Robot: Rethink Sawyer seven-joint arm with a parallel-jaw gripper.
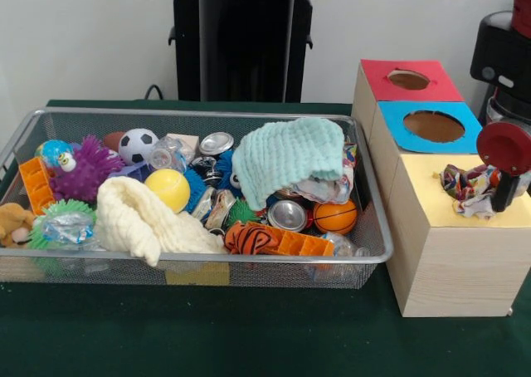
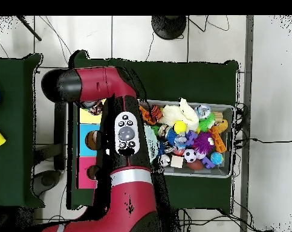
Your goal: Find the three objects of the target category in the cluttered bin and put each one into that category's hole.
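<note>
Front view puts your end effector point(image 1: 500, 196) over the yellow box top point(image 1: 431, 196), apparently pinching a crumpled wrapper point(image 1: 466, 188) above its hole. You're mid-deposit; next, release it squarely, then return to the bin point(image 1: 375, 252).

- My arm point(image 1: 506, 144) hangs over the yellow box top point(image 1: 431, 196), where a crumpled patterned cloth point(image 1: 466, 188) covers the spot.
- The red hole point(image 1: 408, 80) and blue hole point(image 1: 433, 126) lie open from above.
- The wire bin point(image 1: 377, 252) is packed; two cloths point(image 1: 286, 157) cover much.
</note>
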